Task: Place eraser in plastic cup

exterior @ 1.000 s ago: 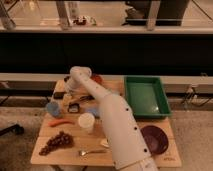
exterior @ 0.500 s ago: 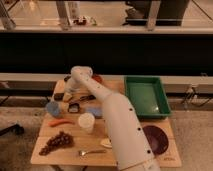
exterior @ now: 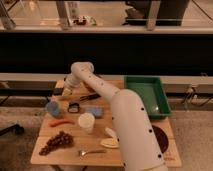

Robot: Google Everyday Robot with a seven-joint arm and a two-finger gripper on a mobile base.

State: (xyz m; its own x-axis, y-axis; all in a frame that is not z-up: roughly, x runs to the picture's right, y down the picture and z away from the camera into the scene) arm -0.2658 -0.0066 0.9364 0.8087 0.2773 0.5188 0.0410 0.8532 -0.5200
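The small light-blue plastic cup (exterior: 52, 108) stands on the left side of the wooden table (exterior: 145, 129). A small dark object with a pale middle (exterior: 74, 106), possibly the eraser, lies just right of the cup. My white arm reaches from the lower right up to an elbow at the table's back, and the wrist drops down to the gripper (exterior: 67, 92). The gripper hangs over the table's back-left corner, behind the cup and the dark object. A taller cream-white cup (exterior: 86, 121) stands in front of them.
A green tray (exterior: 148, 95) sits at the back right and a dark red plate (exterior: 163, 139) at the front right. A blue sponge (exterior: 95, 112), a carrot (exterior: 61, 122), grapes (exterior: 56, 142), a spoon (exterior: 92, 151), a banana (exterior: 110, 139) and a black tool (exterior: 90, 97) lie around the cups.
The arm's wrist and gripper have moved up slightly. The objects on the table have not moved.
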